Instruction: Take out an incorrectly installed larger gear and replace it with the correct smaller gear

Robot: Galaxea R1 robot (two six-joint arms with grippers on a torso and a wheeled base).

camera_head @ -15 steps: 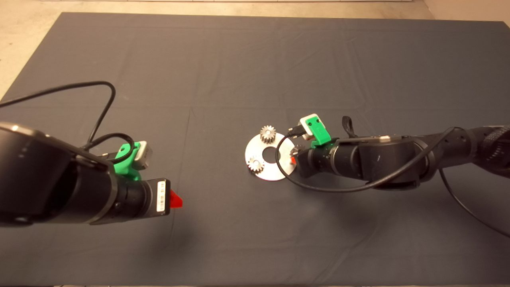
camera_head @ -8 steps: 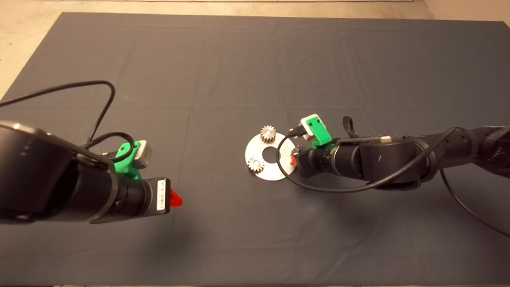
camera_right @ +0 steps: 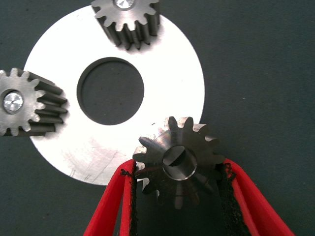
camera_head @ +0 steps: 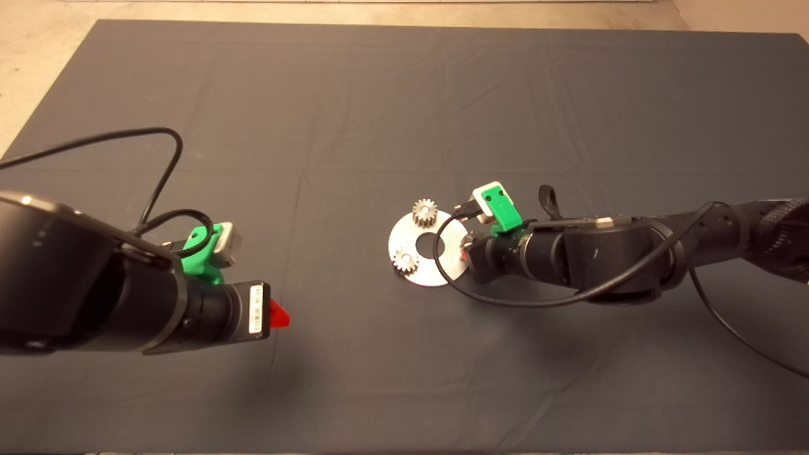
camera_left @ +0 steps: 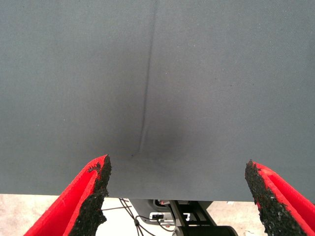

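Shifted slightly toward the plate (camera_right: 162, 73), right gripper (camera_right: 176, 173) pinched the smaller gear (camera_right: 178, 160) over its pin; misalignment risked jamming; left gripper (camera_left: 177, 184) hung spread.

A dark grey mat (camera_head: 354, 114) covers the table and fills most of the head view, with pale floor (camera_head: 38, 44) showing along the top edge and upper left corner. The cloth is creased, one fold line running down from the centre of the frame. Just right of centre, a flat silver ring plate (camera_head: 422, 273) with a round central hole lies directly on the mat. In the right wrist view the same plate (camera_right: 167, 73) rests flat against the dark cloth (camera_right: 266, 59).
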